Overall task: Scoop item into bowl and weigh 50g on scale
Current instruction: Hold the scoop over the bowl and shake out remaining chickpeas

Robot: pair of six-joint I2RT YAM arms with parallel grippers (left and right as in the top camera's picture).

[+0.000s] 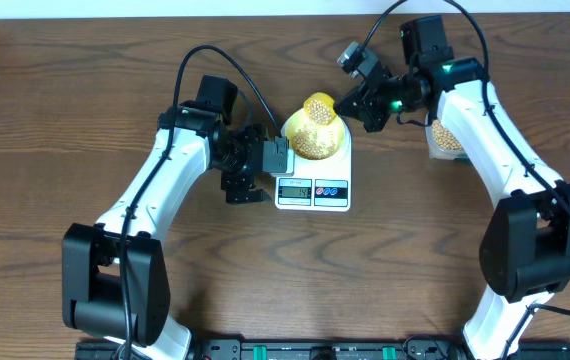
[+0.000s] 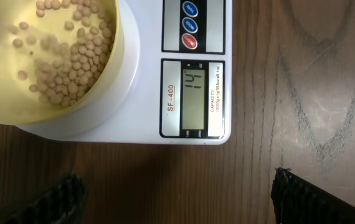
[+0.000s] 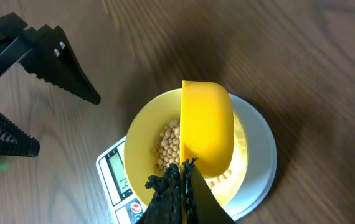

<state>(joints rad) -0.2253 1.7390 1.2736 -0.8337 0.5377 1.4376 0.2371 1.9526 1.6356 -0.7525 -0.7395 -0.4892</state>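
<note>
Plainly the pour is in hand: the right gripper [image 3: 179, 194], clamped on the handle of the yellow scoop [image 3: 207, 127], tips it over the bowl [image 2: 9, 106], which sits on the scale [image 2: 140, 81] with beans [image 2: 71, 62] heaped inside and the display [image 2: 193, 96] reading 14. With 50 wanted, I'd judge it best to tilt gently and shake grains out in small trickles, watching the number, and to stop short rather than overshoot. The left gripper [image 2: 184, 196] hangs beside the scale, jaws wide, holding nothing.
</note>
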